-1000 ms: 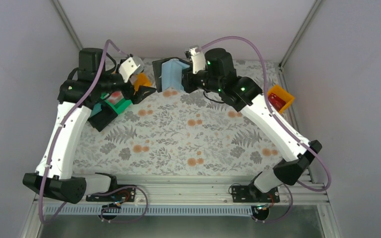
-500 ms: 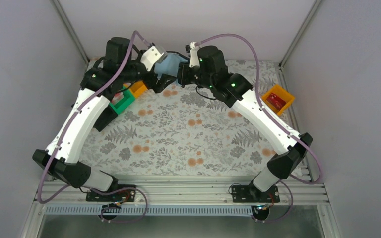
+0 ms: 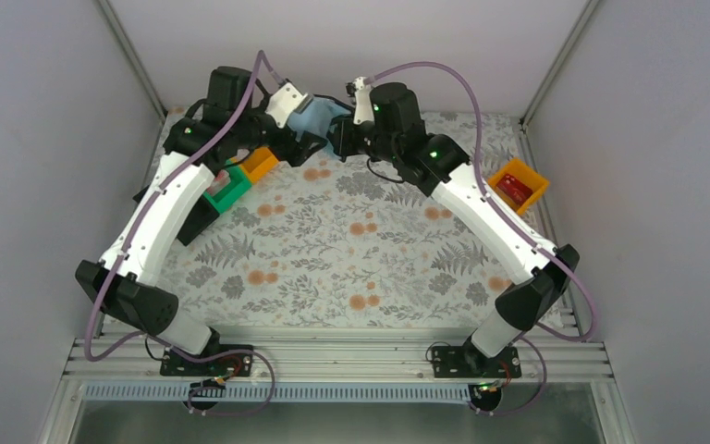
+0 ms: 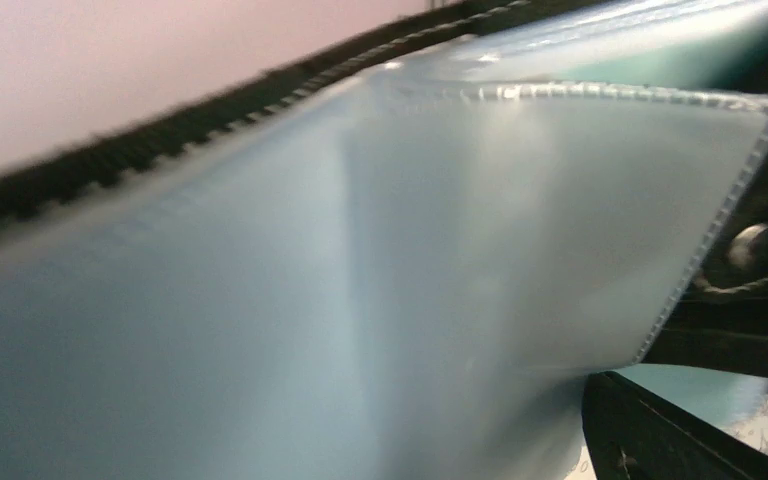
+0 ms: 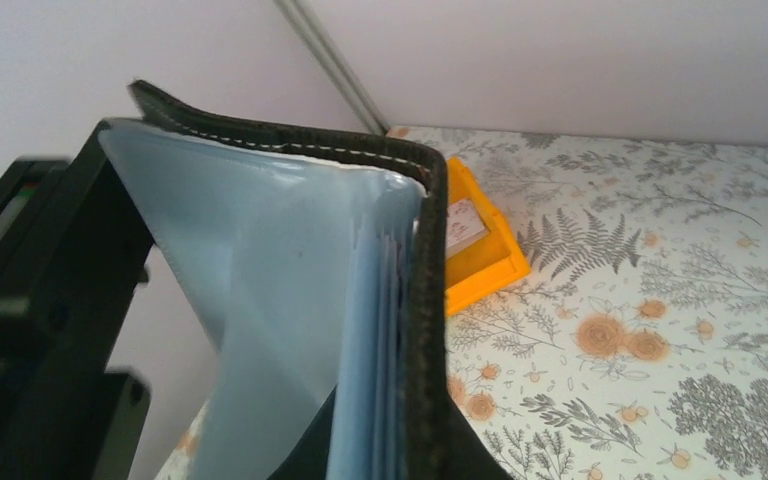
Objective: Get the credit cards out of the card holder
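The card holder (image 3: 320, 117) hangs open above the far edge of the tabletop (image 3: 361, 268), one half clenched in the right gripper (image 3: 342, 141). The left gripper (image 3: 298, 139), which was by the green bin (image 3: 229, 192) a second ago, now stands at the wallet's inside, jaws wide and empty. Probably it comes for the next card; a teal strip (image 4: 660, 60) shows behind the pocket.

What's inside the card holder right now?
The card holder stands open, showing its grey-blue lining and the stacked pocket edges. No card is clearly visible, and anything deep in the pockets is covered.
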Tool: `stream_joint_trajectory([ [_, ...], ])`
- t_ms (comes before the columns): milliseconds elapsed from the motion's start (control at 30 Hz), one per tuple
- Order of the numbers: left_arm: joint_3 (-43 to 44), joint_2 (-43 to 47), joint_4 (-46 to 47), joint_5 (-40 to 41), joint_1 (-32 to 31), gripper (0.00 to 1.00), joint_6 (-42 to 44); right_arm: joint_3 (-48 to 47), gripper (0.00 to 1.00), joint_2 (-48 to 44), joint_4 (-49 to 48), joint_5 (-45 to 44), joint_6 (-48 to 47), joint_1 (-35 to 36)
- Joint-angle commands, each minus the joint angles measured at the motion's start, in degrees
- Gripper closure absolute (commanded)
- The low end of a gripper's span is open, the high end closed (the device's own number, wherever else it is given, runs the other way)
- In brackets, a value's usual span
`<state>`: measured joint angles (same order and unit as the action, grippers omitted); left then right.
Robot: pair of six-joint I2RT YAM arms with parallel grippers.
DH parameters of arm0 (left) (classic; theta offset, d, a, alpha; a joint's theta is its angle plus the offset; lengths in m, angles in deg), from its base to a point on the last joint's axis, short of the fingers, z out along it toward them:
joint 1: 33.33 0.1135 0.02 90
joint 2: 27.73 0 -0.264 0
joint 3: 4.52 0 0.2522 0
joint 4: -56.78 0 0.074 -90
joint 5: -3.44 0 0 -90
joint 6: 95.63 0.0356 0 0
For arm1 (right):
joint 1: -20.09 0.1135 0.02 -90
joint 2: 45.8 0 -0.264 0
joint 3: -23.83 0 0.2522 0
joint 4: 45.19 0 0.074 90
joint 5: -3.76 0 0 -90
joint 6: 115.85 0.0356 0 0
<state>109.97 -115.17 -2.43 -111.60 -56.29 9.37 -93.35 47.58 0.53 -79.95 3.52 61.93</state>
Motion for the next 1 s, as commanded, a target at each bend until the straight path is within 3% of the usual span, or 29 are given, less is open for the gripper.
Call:
stream_joint_trajectory([
  [0,1.1,-0.3,-0.7,-4.9,4.0,0.17,0.2,-0.4,0.96,-2.8,-4.3,10.2,-6.7,0.8],
  [200,-2.3,3.5,-1.1,-16.9,4.9,0.49,4.0,2.0,0.96,-5.7,-4.1,16.3,-13.1,0.3],
  [400,-1.4,6.3,-6.1,-23.7,4.9,0.97,9.9,3.4,0.96,-8.4,-3.9,19.7,-16.7,-0.6],
  [467,-2.8,8.5,-5.7,-25.6,4.9,0.98,10.5,4.0,0.94,-9.3,-3.4,22.2,-18.2,-1.3],
  [633,-2.9,11.7,-6.8,-26.6,5.2,0.98,11.1,9.7,0.39,-13.9,-4.2,24.3,-22.4,-4.5],
  [700,-2.7,12.1,-7.4,-26.7,5.3,0.97,11.5,13.9,0.28,-16.6,-5.9,26.9,-23.2,-6.8],
  [967,-2.5,12.7,-7.4,-27.1,5.4,0.98,11.2,16.6,0.14,-20.5,-4.5,32.8,-28.3,-8.2],
])
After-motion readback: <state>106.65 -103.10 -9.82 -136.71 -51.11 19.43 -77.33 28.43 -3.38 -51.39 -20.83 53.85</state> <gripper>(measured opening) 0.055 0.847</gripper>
